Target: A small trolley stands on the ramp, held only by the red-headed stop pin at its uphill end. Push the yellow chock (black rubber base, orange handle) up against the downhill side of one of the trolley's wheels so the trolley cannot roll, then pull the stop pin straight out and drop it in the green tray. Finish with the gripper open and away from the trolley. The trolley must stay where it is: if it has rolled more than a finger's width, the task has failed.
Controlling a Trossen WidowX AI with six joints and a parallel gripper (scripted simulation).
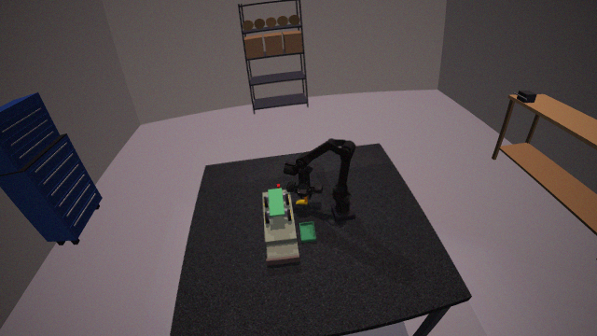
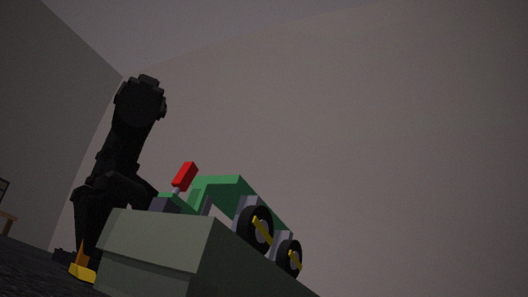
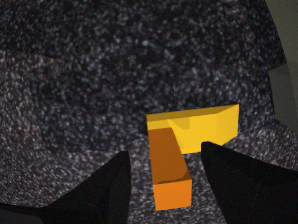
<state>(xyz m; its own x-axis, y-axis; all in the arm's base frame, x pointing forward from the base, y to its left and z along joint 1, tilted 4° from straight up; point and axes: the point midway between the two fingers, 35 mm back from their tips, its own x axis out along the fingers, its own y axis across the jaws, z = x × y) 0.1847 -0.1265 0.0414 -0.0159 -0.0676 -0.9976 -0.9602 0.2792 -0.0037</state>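
The yellow chock (image 1: 302,202) (image 2: 82,273) (image 3: 200,125) lies on the table beside the ramp's uphill end, apart from the trolley's wheels. Its orange handle (image 3: 170,169) (image 2: 82,257) stands up from it. My gripper (image 1: 304,192) (image 3: 165,153) is low over the chock, partly open, one finger on each side of the handle with a gap on both sides. The green trolley (image 1: 276,202) (image 2: 223,191) stands on the grey ramp (image 1: 280,238) (image 2: 165,243). The red-headed stop pin (image 1: 278,185) (image 2: 185,175) stands in place at its uphill end. The green tray (image 1: 307,231) lies right of the ramp.
The arm's base (image 1: 342,210) stands right of the chock and behind the tray. The black table (image 1: 373,261) reaches well past the ramp. A blue tool chest (image 1: 42,173), a shelf rack (image 1: 275,56) and a wooden bench (image 1: 555,140) stand far off.
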